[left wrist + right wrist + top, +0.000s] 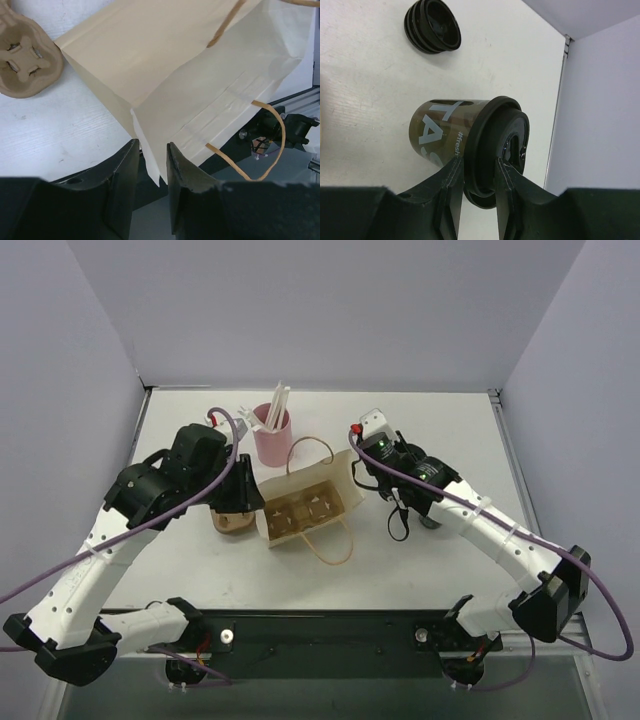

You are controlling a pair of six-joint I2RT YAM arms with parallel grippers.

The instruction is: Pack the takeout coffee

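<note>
A brown coffee cup [437,127] with white lettering and a black lid [495,145] hangs tilted over the table at the right. My right gripper [478,162] is shut on the lid's rim. The tan paper bag [305,502] stands at the centre with its mouth open, and a cup carrier [302,510] shows inside it. My left gripper [152,145] sits at the bag's left corner [150,150]. Its jaws stand apart, with the paper edge loose between them.
A second brown cup carrier [25,57] lies on the table left of the bag. A pink cup of stirrers [272,435] stands behind the bag. A stack of black lids [432,26] rests near the held cup. Grey walls close in on three sides.
</note>
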